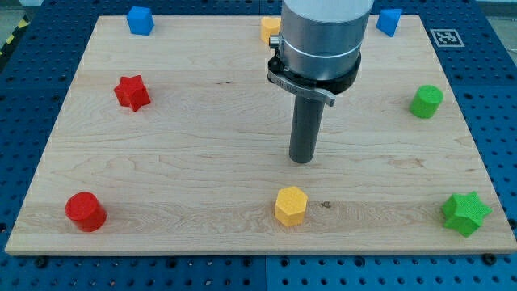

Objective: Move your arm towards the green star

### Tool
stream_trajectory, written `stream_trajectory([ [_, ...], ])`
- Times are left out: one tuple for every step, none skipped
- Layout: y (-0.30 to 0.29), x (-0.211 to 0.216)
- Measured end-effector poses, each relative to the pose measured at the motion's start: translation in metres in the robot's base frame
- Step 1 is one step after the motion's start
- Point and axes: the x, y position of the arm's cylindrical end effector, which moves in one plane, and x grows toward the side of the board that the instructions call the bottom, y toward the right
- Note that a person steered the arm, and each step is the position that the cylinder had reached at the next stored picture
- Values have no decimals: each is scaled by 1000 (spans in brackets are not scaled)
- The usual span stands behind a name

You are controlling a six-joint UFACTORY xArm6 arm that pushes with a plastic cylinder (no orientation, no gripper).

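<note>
The green star lies near the board's lower right corner. My tip rests on the board near its middle, well to the left of and above the green star. The yellow hexagon block sits just below my tip, apart from it. The arm's grey body rises above the rod and hides part of the board's top edge.
A green cylinder is at the right side. A red star and a red cylinder are at the left. Blue blocks sit at the top left and top right. A yellow block shows partly behind the arm. The wooden board ends close to the green star.
</note>
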Motion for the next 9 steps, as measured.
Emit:
stream_trajectory([
  [0, 0],
  [15, 9],
  [36, 11],
  [36, 11],
  [37, 11],
  [66, 11],
  [125, 11],
  [180, 11],
  [223, 19],
])
